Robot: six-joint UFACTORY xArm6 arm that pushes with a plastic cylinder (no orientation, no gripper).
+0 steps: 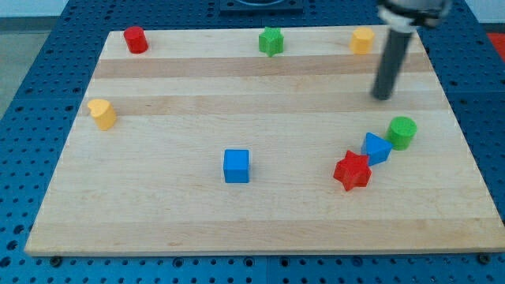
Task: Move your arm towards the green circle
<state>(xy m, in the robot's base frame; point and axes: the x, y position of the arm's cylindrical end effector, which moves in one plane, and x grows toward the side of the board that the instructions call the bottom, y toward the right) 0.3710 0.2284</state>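
The green circle (402,132) stands on the wooden board (260,213) near the view's right edge, a little below the middle height. Touching or just beside it, toward the view's lower left, sits a blue triangle (375,147), and next to that, again lower left, a red star (352,170); the three make a short slanting row. My tip (383,97) is above the green circle in the view and slightly to its left, near it but clearly apart, with bare wood between them. The rod (392,63) rises from there toward the view's top right, blurred at its upper end. There are no fingers here to be open or closed, only the plain rod end. Farther off, a blue cube (236,166) sits near the middle of the board's lower half. Along the top edge are a red cylinder (136,39) at the left, a green star (271,41) in the middle and a yellow block (362,39) just left of the rod. A second yellow block (102,113) sits by the left edge.
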